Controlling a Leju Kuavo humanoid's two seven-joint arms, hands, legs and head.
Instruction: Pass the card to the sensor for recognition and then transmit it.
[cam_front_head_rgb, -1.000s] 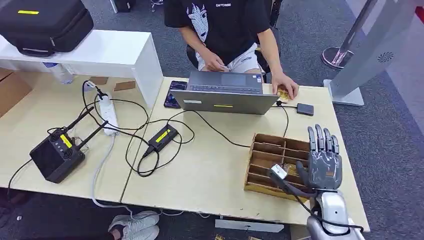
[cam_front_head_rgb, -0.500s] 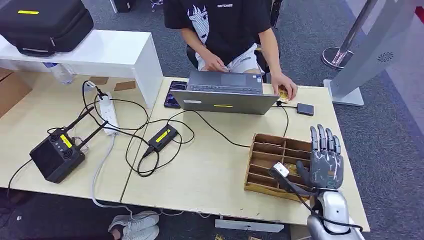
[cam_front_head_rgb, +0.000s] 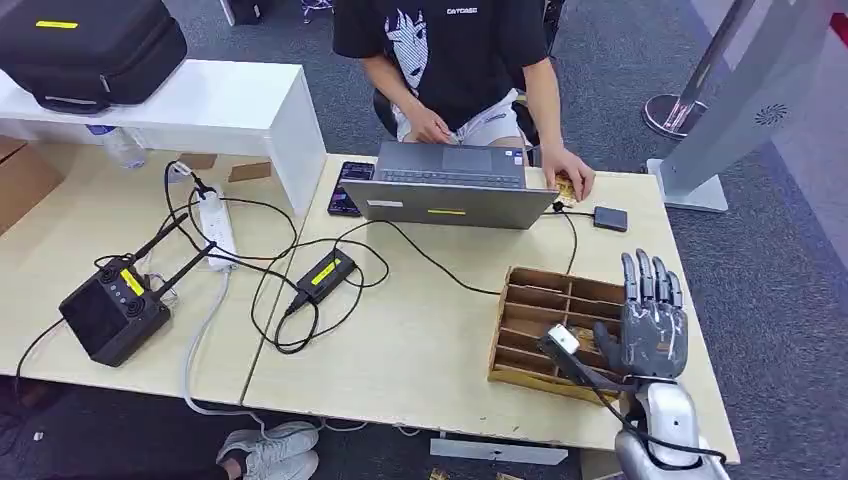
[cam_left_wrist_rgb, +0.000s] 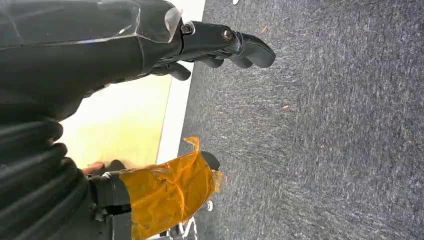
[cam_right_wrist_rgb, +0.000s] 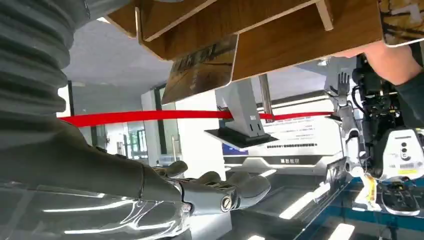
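Note:
A wooden divided box (cam_front_head_rgb: 540, 300) stands at the table's front right. In the right wrist view a brownish patterned card (cam_right_wrist_rgb: 200, 70) leans in one slot of the box (cam_right_wrist_rgb: 300, 45). My right hand (cam_front_head_rgb: 652, 320) hovers over the box's right end, fingers straight and apart, holding nothing; its fingers (cam_right_wrist_rgb: 225, 190) are spread in the wrist view as well. The small black sensor pad (cam_front_head_rgb: 610, 218) lies on the table to the right of the laptop, wired to it. My left hand (cam_left_wrist_rgb: 225, 45) hangs beside the table edge over the carpet, empty.
A person sits behind the grey laptop (cam_front_head_rgb: 445, 190), one hand (cam_front_head_rgb: 570, 178) resting on a gold card by the sensor. A phone (cam_front_head_rgb: 350, 187), a power strip (cam_front_head_rgb: 217, 225), cables and a black radio unit (cam_front_head_rgb: 110, 310) lie to the left. A white shelf (cam_front_head_rgb: 200, 100) stands at the back left.
My right hand has kept its height over the right end of the box. The person has shifted slightly in the seat.

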